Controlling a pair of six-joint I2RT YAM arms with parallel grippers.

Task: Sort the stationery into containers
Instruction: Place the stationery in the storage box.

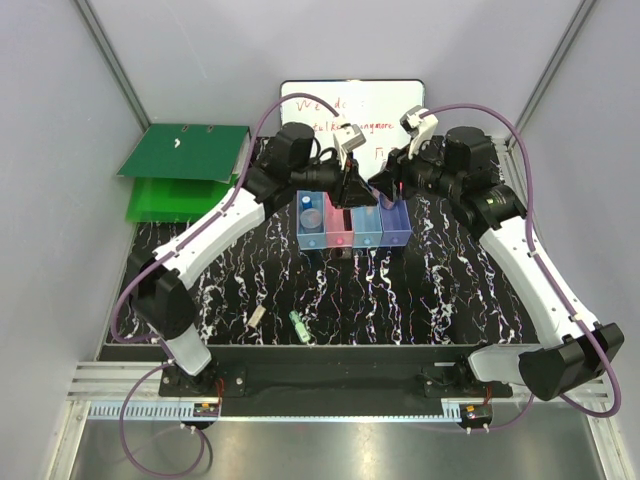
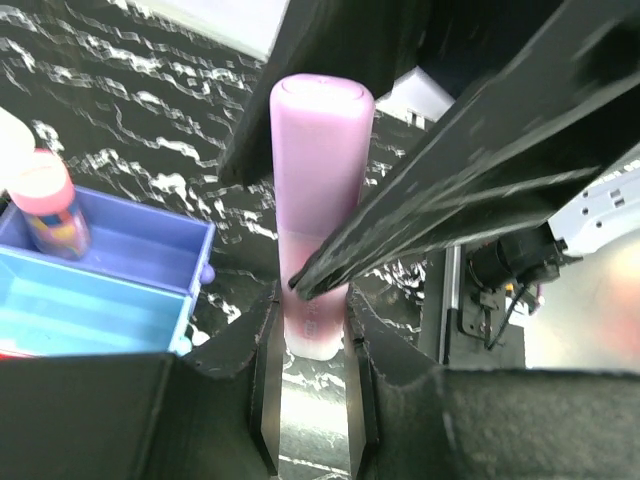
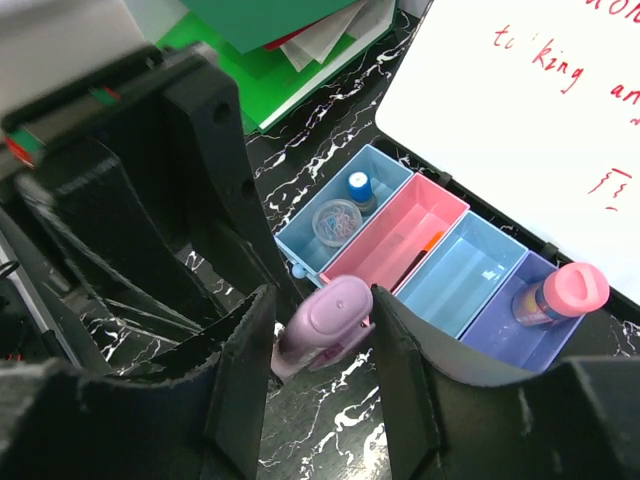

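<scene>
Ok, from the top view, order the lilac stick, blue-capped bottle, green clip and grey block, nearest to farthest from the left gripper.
1. Lilac stick: clamped in the left gripper.
2. Blue-capped bottle: in the leftmost bin, just left of it.
3. Green clip and grey block: both near the table's front edge, too close to call.

Left gripper [image 1: 355,190] and right gripper [image 1: 383,188] crowd the space above the bins [image 1: 312,243] at centre, whiteboard [image 1: 330,100] and binder [image 1: 185,150] block the top, and the lower table [image 1: 420,290] lies open around a green clip [image 1: 298,324] and grey-white block [image 1: 256,316].
</scene>
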